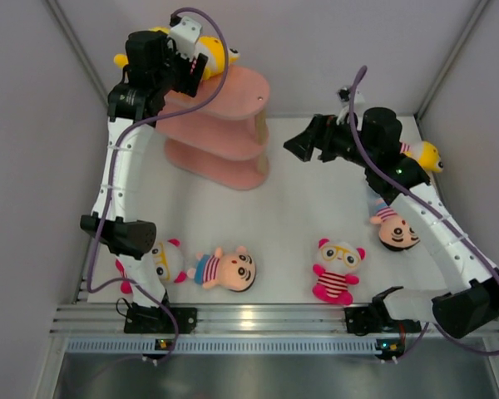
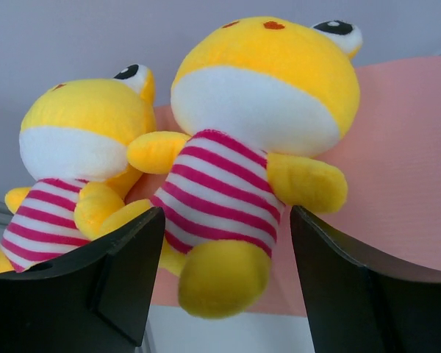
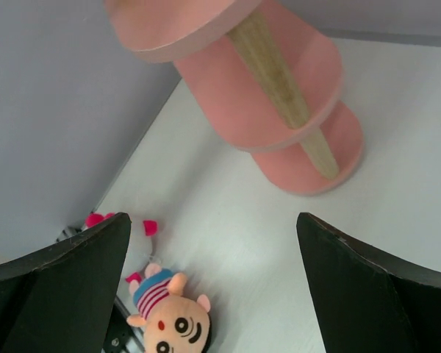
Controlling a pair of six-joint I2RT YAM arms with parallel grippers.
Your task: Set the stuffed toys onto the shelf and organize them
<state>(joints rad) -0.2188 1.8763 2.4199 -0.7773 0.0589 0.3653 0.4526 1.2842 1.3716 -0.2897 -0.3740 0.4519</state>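
The pink three-tier shelf (image 1: 233,104) stands at the back left. Two yellow toys sit on its top board, one on the right (image 2: 261,125) and one on the left (image 2: 77,147). My left gripper (image 2: 224,220) is open, and its fingers stand either side of the right toy's lower body. In the top view this gripper (image 1: 193,66) is over the top board. My right gripper (image 1: 295,148) is open and empty, right of the shelf (image 3: 279,81). On the table lie a peach-faced toy (image 1: 229,268), two pink-and-white toys (image 1: 337,268) (image 1: 165,259), another peach-faced toy (image 1: 395,229) and a yellow toy (image 1: 426,155).
Grey walls close in the table at the back and both sides. A metal rail (image 1: 258,320) runs along the near edge by the arm bases. The right arm's links cross over the toys at the right. The right wrist view shows the near peach-faced toy (image 3: 173,320).
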